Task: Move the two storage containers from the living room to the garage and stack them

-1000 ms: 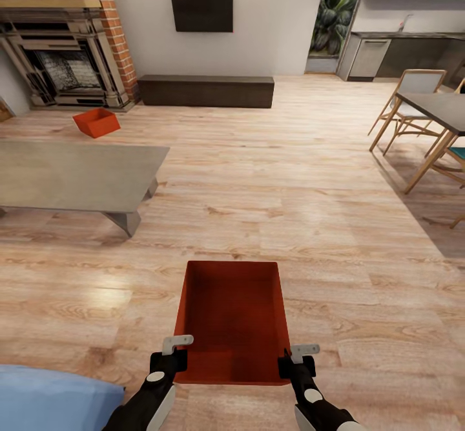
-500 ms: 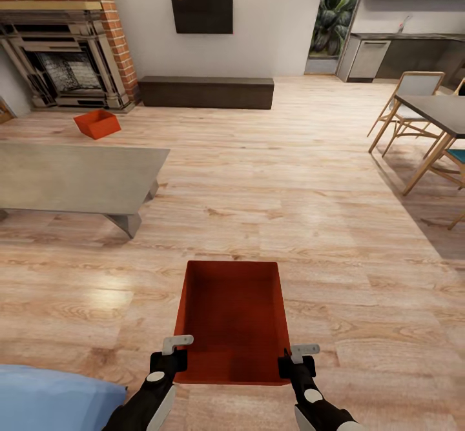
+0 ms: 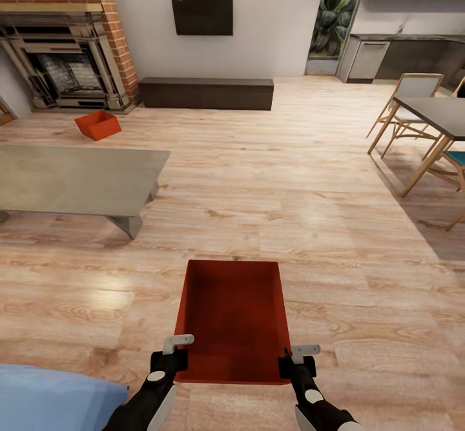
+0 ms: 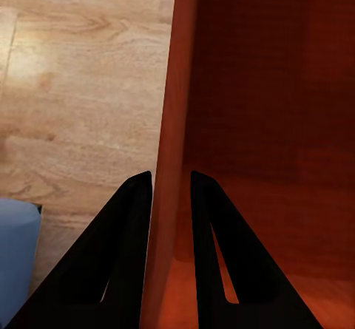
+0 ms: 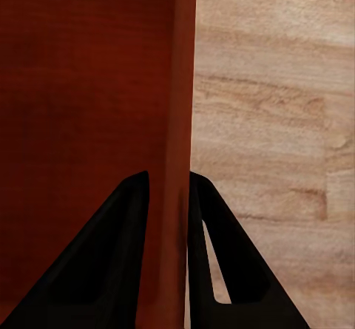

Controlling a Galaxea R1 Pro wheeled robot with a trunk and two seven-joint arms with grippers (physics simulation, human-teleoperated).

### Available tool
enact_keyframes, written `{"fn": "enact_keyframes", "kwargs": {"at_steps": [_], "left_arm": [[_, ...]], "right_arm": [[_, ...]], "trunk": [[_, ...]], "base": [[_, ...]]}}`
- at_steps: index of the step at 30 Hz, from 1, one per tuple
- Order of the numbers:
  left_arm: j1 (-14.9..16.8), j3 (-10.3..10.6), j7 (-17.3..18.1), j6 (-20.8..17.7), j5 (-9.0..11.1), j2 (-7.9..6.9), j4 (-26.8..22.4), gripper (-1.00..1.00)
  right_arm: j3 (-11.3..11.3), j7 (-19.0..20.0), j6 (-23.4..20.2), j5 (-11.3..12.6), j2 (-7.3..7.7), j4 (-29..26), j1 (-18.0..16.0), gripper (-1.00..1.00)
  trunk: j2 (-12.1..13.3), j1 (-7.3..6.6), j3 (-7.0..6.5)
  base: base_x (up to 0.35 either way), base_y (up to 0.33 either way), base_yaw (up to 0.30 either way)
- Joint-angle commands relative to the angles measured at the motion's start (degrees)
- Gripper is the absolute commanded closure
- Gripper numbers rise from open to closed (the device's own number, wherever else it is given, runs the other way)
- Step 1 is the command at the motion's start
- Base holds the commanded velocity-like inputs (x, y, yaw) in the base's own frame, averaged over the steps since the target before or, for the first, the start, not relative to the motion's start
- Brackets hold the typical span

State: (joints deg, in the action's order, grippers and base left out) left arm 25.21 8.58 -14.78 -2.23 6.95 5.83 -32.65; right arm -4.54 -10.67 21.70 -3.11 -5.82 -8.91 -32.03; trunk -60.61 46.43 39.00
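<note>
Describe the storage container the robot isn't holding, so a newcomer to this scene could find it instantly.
Start at the brick fireplace at the far left of the head view. On the wood floor just in front of it, beyond the low grey table, sits a small red-orange open bin, turned at an angle. Unlike its twin, no gripper touches it.

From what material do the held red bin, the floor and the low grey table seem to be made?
Held bin: probably plastic or painted wood; smooth, thin red-orange walls, faint grain-like streaks up close.
Floor: light wood planks or laminate; visible grain and seams, soft sheen.
Low grey table: possibly concrete or stone; flat, matt, mottled grey top.
</note>
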Motion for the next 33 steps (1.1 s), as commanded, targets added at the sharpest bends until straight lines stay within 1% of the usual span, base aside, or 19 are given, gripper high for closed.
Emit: {"fn": "enact_keyframes", "kwargs": {"at_steps": [1,6,25,28,33], "left_arm": [[0.0,0.1,-1.1,-0.3,0.4,-0.3,0.0,1.0],[0.0,0.1,-1.1,-0.3,0.4,-0.3,0.0,1.0],[0.0,0.0,-1.1,-0.4,0.4,-0.29,0.0,1.0],[0.0,0.1,-1.1,-0.5,0.3,-0.23,0.0,1.0],[0.0,0.1,-1.2,-0.5,0.3,-0.24,0.0,1.0]], "right_arm": [[1.0,-0.8,0.3,0.1,0.11,-0.1,-0.1,1.0],[0.9,-0.8,0.4,0.1,0.11,-0.1,-0.1,1.0],[0.9,-0.9,0.4,0.1,0.11,-0.1,-0.1,1.0],[0.9,-0.9,0.4,0.4,0.09,-0.1,-0.1,1.0],[0.9,-0.9,0.4,0.4,0.04,-0.1,-0.1,1.0]], "trunk": [[0.4,-0.22,-0.15],[2.4,-1.32,-1.05],[2.4,-1.32,-1.05],[2.4,-1.32,-1.05],[2.4,-1.32,-1.28]], "base": [[0.0,0.0,0.0],[0.0,0.0,0.0],[0.0,0.0,0.0],[0.0,0.0,0.0],[0.0,0.0,0.0]]}}
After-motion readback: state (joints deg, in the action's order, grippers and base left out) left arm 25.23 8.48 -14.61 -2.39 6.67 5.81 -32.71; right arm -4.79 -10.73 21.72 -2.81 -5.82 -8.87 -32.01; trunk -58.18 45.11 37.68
